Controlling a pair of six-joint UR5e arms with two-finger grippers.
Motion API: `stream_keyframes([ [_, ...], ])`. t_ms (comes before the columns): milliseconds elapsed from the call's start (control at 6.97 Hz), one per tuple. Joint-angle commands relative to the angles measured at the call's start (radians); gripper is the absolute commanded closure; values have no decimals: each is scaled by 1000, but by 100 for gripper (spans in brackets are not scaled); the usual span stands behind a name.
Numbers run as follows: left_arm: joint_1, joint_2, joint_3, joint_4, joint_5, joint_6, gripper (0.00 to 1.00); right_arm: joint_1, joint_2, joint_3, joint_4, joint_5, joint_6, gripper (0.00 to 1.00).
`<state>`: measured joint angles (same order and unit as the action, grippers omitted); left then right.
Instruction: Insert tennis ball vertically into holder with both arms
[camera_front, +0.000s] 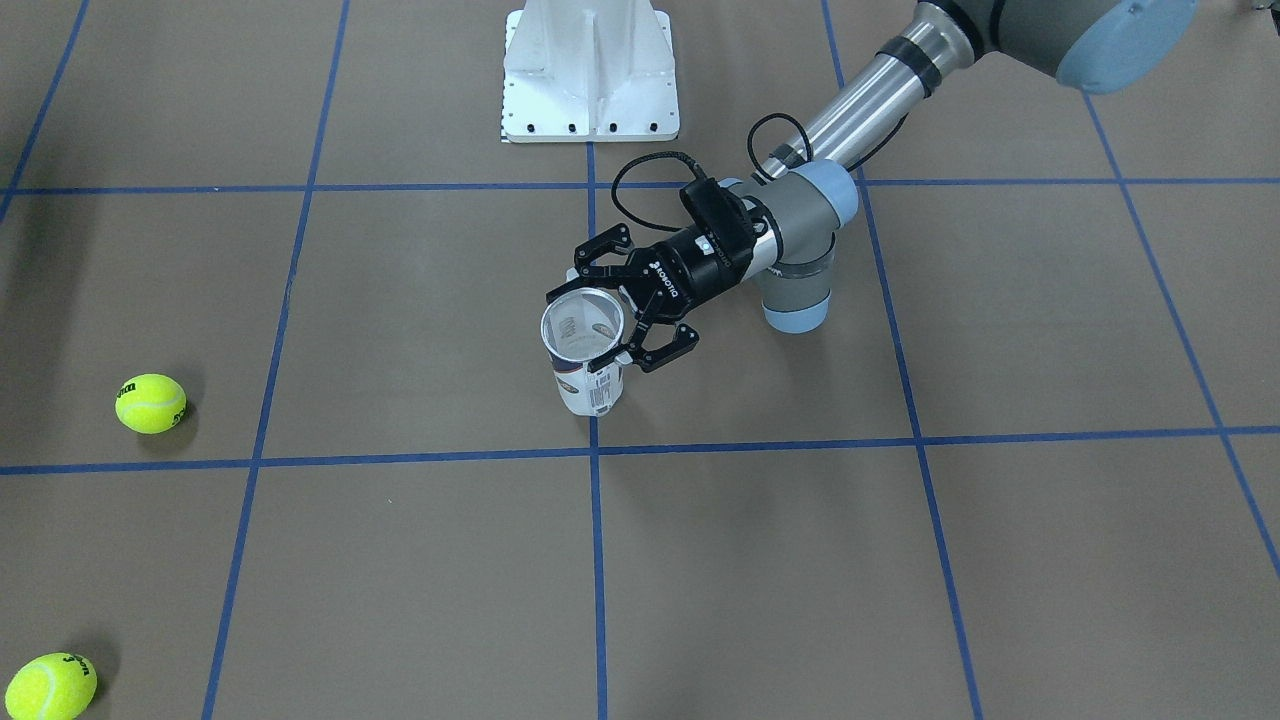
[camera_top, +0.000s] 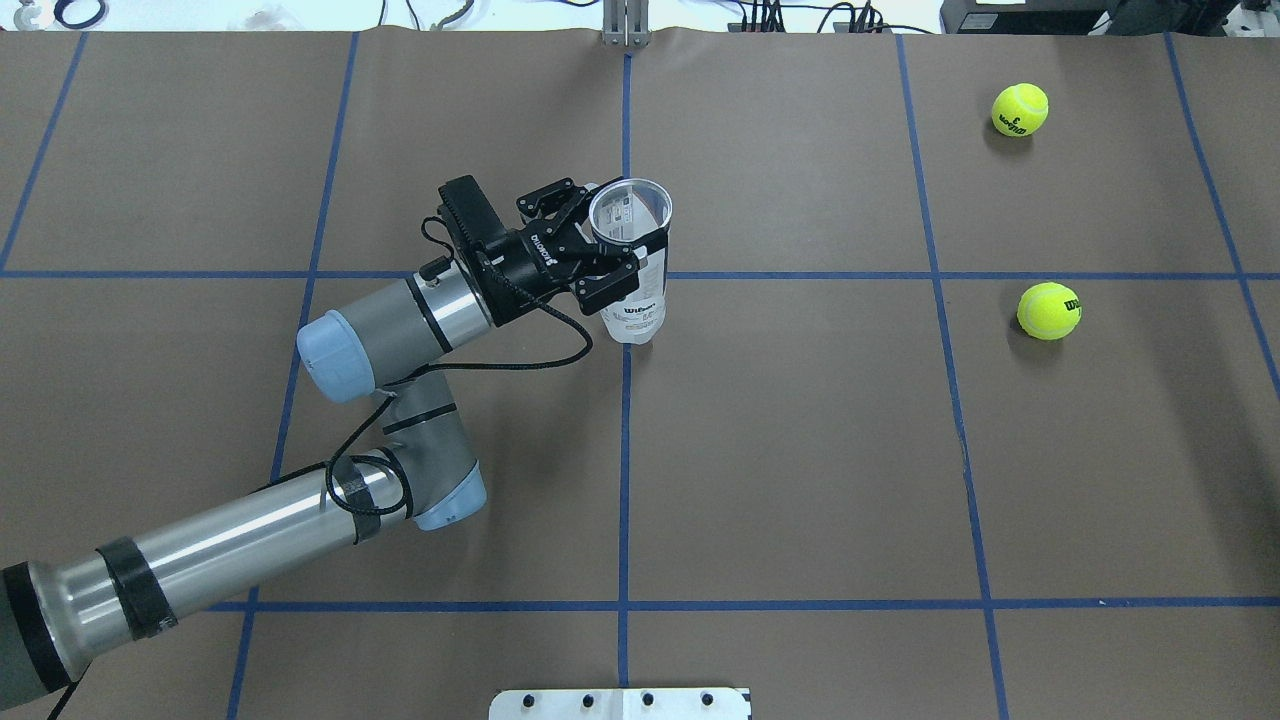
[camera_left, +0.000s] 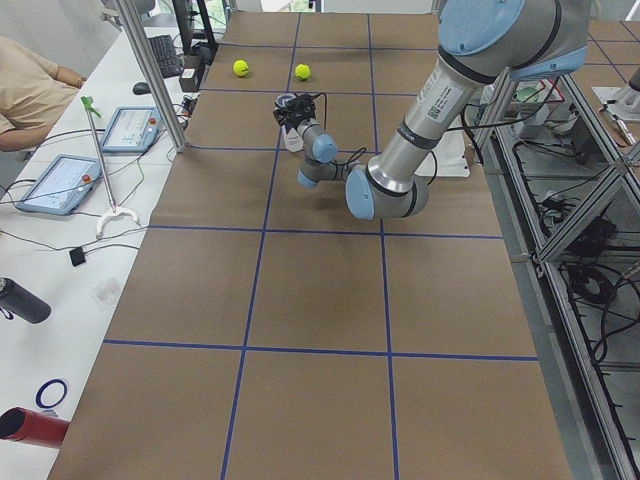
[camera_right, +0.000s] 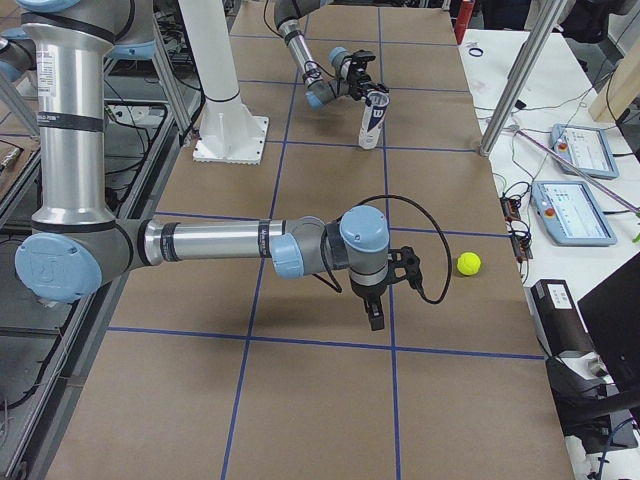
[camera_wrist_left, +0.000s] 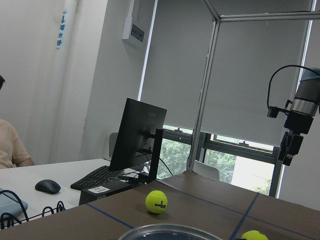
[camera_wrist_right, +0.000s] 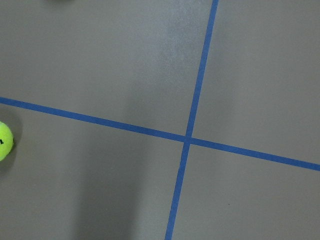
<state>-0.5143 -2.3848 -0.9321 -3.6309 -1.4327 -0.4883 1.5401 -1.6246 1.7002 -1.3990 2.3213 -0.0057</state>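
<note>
**Left pincer gripping upright tube; right arm hanging well apart**

The clear tube (camera_top: 635, 310) is held upright just above the brown surface (camera_top: 800, 450), open mouth up, just beside a crossing of blue tape lines (camera_top: 800, 274). The left pincer (camera_top: 612, 238) is reaching in sideways and gripping it just under the silvery rim, one finger on each side. The right pincer (camera_right: 376, 318) is hanging fingers-down above the surface, well apart from the tube. It is fully open. One yellow tennis ball (camera_top: 1048, 311) is lying near it, and a second ball (camera_top: 1020, 109) is lying farther out.
</note>
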Motion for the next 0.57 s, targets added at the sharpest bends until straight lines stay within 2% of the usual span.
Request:
stream_keyframes([
  [0, 8, -1, 9, 0, 0, 7, 21, 0, 2, 6, -2, 3, 9, 0],
  [430, 17, 0, 9, 0, 0, 7, 21, -14, 29, 48, 0, 64, 256, 0],
])
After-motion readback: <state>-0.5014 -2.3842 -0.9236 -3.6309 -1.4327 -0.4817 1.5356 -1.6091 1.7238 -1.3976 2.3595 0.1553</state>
